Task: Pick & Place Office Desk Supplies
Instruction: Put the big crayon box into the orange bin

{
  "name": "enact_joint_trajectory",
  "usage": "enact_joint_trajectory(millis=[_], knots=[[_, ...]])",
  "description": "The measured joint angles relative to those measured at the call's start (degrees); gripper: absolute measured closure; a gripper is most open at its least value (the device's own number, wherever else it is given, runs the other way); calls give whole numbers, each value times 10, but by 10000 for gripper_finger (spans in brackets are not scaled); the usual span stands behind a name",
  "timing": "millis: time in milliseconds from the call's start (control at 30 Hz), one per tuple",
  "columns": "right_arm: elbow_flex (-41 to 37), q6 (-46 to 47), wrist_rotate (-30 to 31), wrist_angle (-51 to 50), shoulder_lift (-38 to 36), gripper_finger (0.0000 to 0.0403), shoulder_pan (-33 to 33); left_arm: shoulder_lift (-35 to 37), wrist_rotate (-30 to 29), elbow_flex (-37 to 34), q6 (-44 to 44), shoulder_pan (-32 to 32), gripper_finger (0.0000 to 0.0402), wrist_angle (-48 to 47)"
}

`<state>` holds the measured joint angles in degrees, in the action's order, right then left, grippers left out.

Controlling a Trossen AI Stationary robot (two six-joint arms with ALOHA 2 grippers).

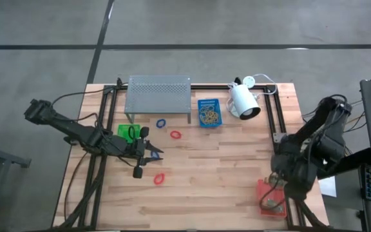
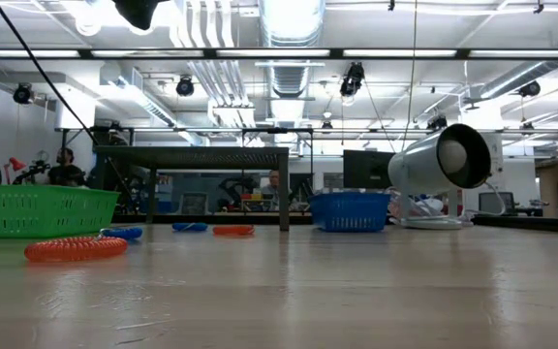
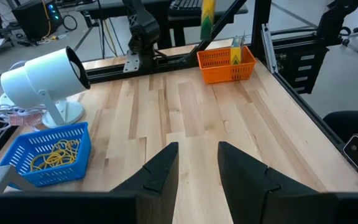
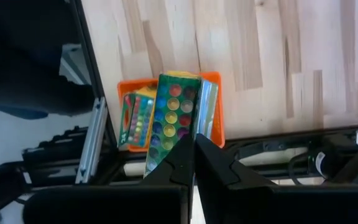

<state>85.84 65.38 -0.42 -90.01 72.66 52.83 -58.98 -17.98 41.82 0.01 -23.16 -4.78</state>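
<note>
Right gripper point(image 4: 193, 163) pinching shut, apparently on card box point(image 4: 174, 112) over red-orange tray point(image 4: 214, 112); box risking tipping out; left gripper point(image 3: 197, 165) hovering half-open, empty.

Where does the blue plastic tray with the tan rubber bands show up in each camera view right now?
High view: the blue plastic tray sits at the table's far edge, between the grey perforated metal shelf and the white lamp.
Low view: the tray is right of centre, just left of the lamp.
Left wrist view: tray at lower left, beside the lamp.
Right wrist view: not in it.
Shared landmark: the white lamp.
</note>
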Motion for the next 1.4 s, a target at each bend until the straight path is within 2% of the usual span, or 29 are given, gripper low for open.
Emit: enact_joint_trajectory(millis=[467, 1400], knots=[[-9, 13, 4, 14, 64, 395, 76, 0, 0, 0, 0, 0, 285, 0], [-224, 20, 4, 219, 15, 395, 84, 0, 0, 0, -1, 0, 285, -15]])
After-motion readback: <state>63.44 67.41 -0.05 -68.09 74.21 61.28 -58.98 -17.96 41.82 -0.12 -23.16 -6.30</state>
